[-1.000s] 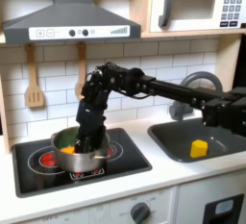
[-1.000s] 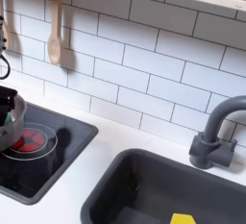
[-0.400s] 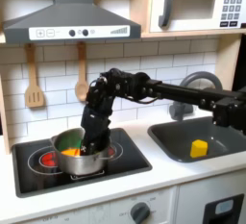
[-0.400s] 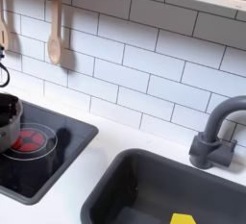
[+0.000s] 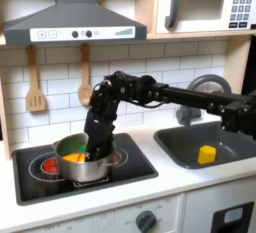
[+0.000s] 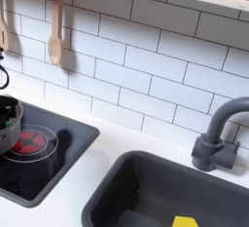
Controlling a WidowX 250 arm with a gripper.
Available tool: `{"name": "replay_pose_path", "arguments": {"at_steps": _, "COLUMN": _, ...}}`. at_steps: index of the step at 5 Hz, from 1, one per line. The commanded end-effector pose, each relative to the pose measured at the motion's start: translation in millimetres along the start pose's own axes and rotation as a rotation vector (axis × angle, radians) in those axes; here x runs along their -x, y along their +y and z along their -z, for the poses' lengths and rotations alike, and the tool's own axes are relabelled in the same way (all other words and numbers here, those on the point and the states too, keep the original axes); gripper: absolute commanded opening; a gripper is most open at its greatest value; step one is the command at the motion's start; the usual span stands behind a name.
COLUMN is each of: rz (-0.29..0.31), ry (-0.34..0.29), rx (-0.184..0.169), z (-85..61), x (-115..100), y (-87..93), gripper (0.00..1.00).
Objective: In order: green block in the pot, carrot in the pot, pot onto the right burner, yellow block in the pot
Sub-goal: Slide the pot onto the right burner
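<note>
Since a second ago the pot [image 5: 83,158] has shifted slightly toward the front, with the jaws [image 5: 93,148] down inside it.

A white counter [image 5: 170,182] carries a glossy black cooktop [image 5: 135,167] at its nine o'clock side, with the pot [image 5: 82,163] resting on it, and a dark sink [image 5: 215,142] at three o'clock holding the yellow block [image 5: 206,154].

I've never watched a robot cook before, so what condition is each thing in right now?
pot: upright on the cooktop, between the two burners, gripper down inside it
carrot: inside the pot
green block: inside the pot
yellow block: lying in the sink
gripper: lowered to the pot, open or shut unclear
right burner: mostly uncovered
</note>
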State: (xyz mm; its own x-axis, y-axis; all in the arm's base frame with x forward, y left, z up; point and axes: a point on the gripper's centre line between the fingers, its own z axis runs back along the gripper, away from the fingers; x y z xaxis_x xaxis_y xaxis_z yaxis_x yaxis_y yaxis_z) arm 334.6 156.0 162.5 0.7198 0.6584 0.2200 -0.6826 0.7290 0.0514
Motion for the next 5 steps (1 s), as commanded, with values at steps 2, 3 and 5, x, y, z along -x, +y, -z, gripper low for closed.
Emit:
{"name": "replay_pose_path", "arguments": {"at_steps": 2, "rz": 0.082, "ry": -0.052, "rx": -0.008, "z": -12.2, "x": -5.6, "y": -13.5, "gripper": 0.0}}
{"name": "replay_pose_path", "arguments": {"at_steps": 3, "rz": 0.076, "ry": -0.06, "rx": -0.009, "z": -16.2, "x": -7.5, "y": -7.8, "gripper": 0.0}}
{"name": "replay_pose_path", "arguments": {"at_steps": 5, "rz": 0.08, "ry": -0.057, "rx": 0.006, "z": -28.0, "x": -13.5, "y": -7.8, "gripper": 1.0}}
